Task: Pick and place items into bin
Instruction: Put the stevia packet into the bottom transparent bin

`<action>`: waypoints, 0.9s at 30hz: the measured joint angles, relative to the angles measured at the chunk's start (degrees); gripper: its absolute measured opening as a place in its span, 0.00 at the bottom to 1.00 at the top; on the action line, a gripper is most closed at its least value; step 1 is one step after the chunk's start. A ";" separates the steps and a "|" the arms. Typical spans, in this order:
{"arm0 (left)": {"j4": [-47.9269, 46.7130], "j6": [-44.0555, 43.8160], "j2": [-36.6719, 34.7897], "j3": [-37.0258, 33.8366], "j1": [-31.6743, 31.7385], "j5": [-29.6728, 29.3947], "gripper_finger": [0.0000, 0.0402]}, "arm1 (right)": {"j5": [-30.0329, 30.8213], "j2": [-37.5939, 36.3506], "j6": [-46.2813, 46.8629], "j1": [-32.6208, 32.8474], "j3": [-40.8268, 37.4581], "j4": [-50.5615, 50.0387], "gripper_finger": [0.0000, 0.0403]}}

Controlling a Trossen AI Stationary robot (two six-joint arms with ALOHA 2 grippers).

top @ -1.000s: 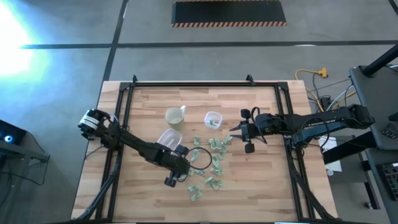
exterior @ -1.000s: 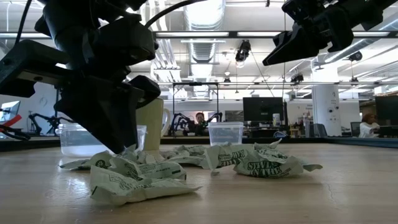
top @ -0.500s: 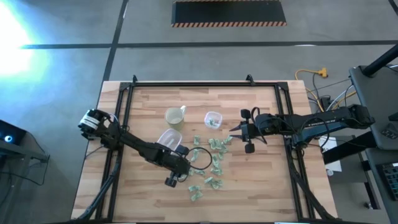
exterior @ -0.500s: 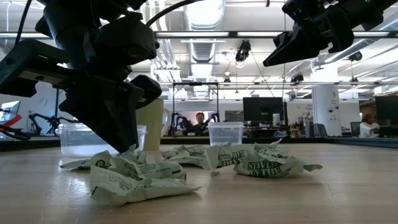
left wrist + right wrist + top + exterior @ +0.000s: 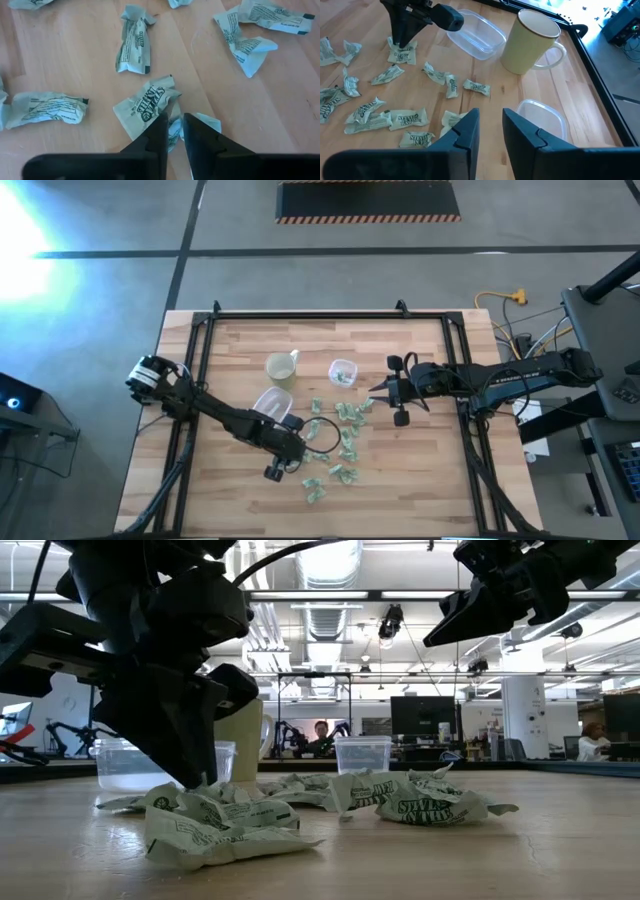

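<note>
The left gripper (image 5: 174,131) has its jaws nearly together, down on the table over a crumpled packet (image 5: 145,106), with a sliver of wrapper showing in the narrow gap; whether the fingers really hold it I cannot tell. The risk I see is a pinch on one loose corner only: the wrapper could slip free on the lift, or tear. A second packet (image 5: 207,122) lies touching the right-hand finger and could be dragged along or flicked aside. More packets lie near, among them a long one (image 5: 131,40). The right gripper (image 5: 487,125) hangs above the table with a narrow gap and nothing between its jaws, a small tub (image 5: 540,116) and a cup (image 5: 532,41) beyond it. The clear tub (image 5: 271,404) sits beside the left arm, so a careless swing could knock it.
</note>
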 joint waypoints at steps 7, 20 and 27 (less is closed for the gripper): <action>-0.06 0.90 0.00 0.00 0.00 -0.07 0.01 | 0.02 0.00 0.22 0.00 0.00 0.01 0.18; -0.02 5.01 -0.42 2.85 -0.04 -9.52 0.00 | 0.04 0.00 0.22 0.00 0.00 -0.01 0.17; -0.74 6.02 -2.02 4.19 -0.73 -15.26 0.00 | 0.04 -0.02 0.22 0.00 -0.11 -0.02 0.17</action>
